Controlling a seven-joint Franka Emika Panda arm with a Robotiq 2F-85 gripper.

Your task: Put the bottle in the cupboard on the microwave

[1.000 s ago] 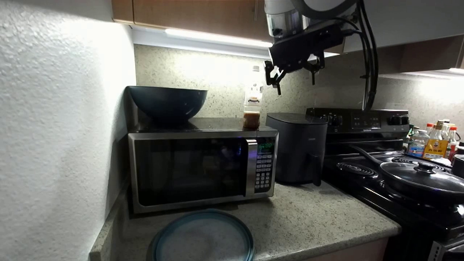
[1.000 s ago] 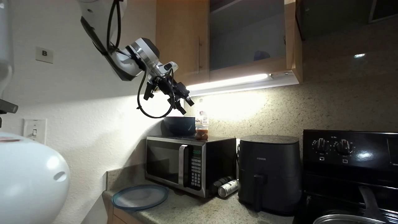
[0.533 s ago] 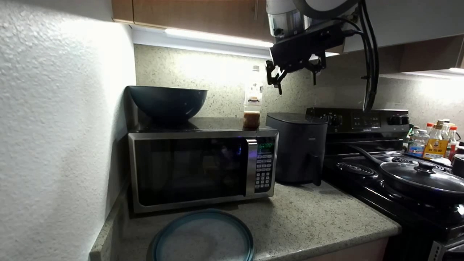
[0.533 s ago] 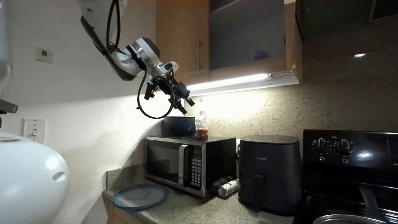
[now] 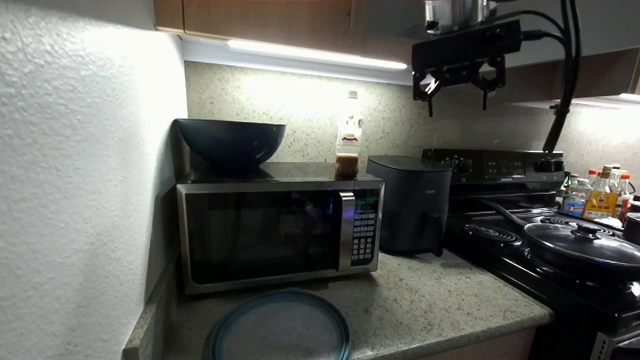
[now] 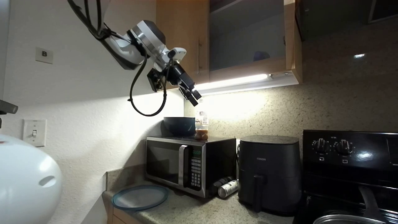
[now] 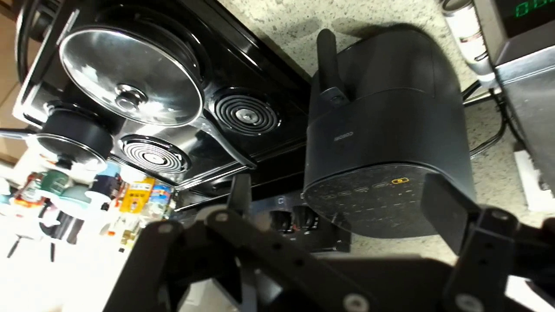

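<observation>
The bottle (image 5: 347,164) has a white cap and amber contents. It stands upright on the right front of the microwave (image 5: 265,235), and both also show in an exterior view: bottle (image 6: 201,134), microwave (image 6: 219,158). My gripper (image 5: 457,104) is open and empty, its fingers wide apart. It hangs above the air fryer, apart from the bottle and to its right. In an exterior view the gripper (image 6: 195,98) appears near the bottle's top. In the wrist view the gripper (image 7: 340,186) frames the air fryer; the bottle is out of view. The brown cupboard (image 6: 182,40) hangs above; its right section looks open.
A black air fryer (image 5: 410,210) stands right of the microwave. A dark bowl (image 5: 230,142) sits on the microwave's left. A round lid (image 5: 280,325) lies in front. The stove carries a lidded pan (image 5: 585,245). A can (image 6: 228,188) lies beside the microwave.
My gripper has moved up in both exterior views and right, away from the bottle, in one of them. The hand has turned. It stays open; the bottle has not moved.
</observation>
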